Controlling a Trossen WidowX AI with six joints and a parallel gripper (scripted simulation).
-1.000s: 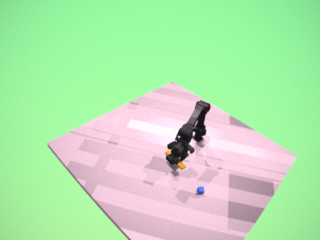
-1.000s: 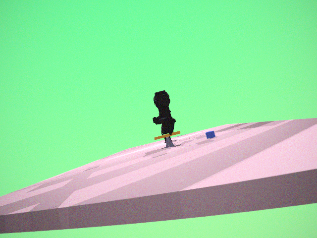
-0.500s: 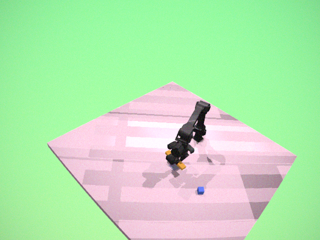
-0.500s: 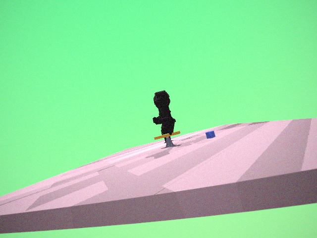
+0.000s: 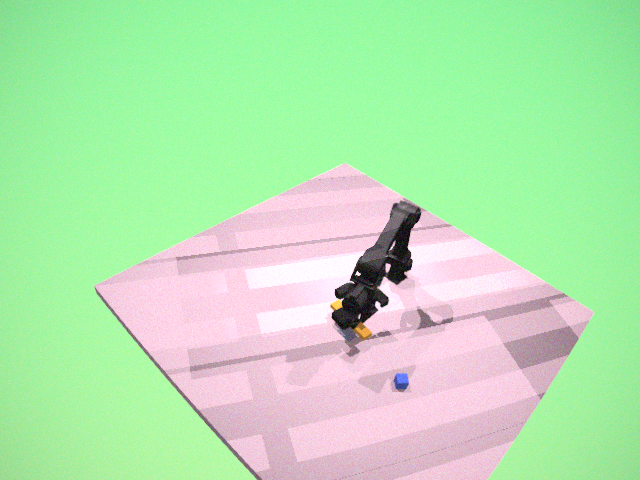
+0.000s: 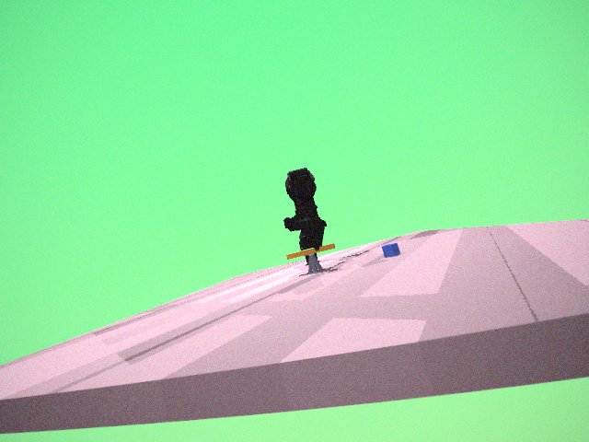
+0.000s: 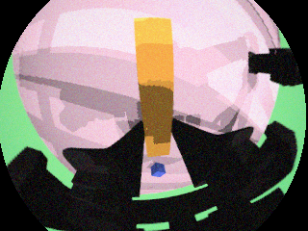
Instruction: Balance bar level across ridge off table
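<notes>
In the top view, my black arm [image 5: 373,263] reaches from right of centre down and left over a pink, striped table [image 5: 206,310] [image 6: 190,343] [image 7: 96,29] set against green. At its lower end, just below the middle of the frame, my gripper [image 5: 347,326] [image 6: 311,254] [image 7: 157,122] is closed on an orange bar [image 5: 363,331] [image 6: 297,254] [image 7: 155,63], whose two ends stick out on either side.

In the exterior view the bar is near the centre, clear of the table, directly above a grey-blue ridge [image 5: 345,332] [image 6: 314,264] that widens toward its foot. The bar's right end appears higher in that picture, but the table slants the same way, so I cannot tell whether it is level. Nor can I tell whether bar and ridge touch.

In the wrist view the bar runs from top centre down between the dark fingers. A blue cube [image 5: 401,381] [image 6: 390,250] [image 7: 158,169] sits well apart from the ridge, at lower right in the top view.
</notes>
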